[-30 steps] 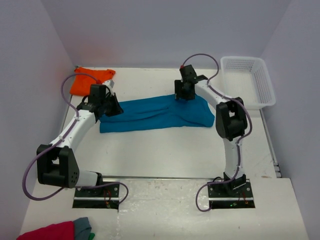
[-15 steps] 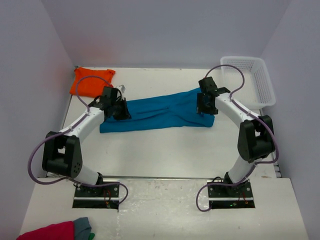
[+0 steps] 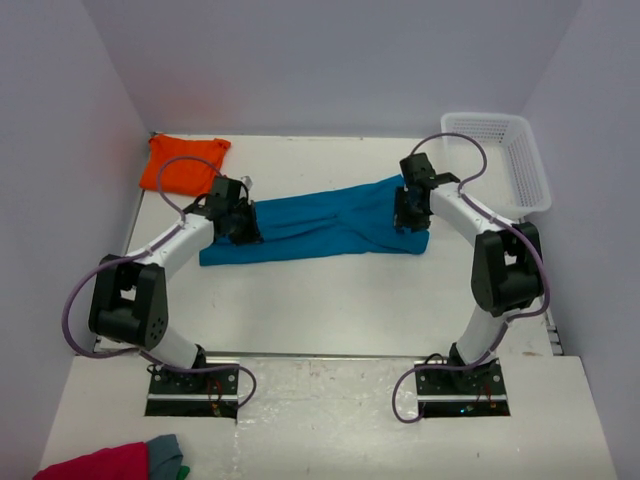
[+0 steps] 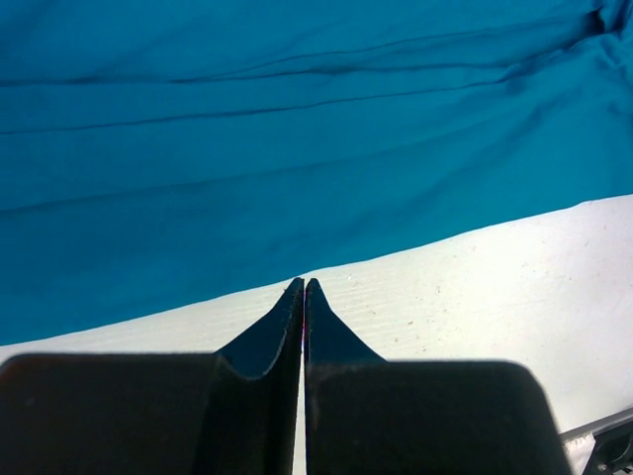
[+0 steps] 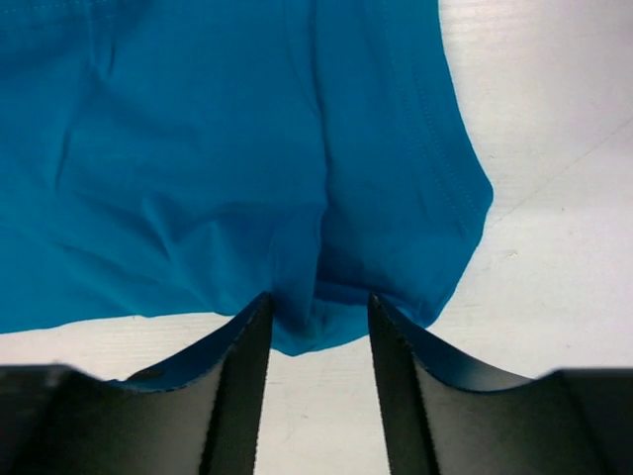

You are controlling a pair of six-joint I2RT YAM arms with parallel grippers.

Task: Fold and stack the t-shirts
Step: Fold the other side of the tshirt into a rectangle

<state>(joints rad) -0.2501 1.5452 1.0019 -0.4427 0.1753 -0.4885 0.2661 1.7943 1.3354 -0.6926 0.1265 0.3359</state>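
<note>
Teal t-shirt (image 3: 320, 228) lies half-folded at centre, orange t-shirt (image 3: 185, 163) upper left, not yet stacked. Left gripper (image 4: 303, 286) is clenched at the hem; right gripper (image 5: 318, 300) stands parted around a corner.

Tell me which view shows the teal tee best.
Top external: the whole teal tee shows there as one long band. Left wrist shows only a stretch of its edge; right wrist only one end's corner.
</note>
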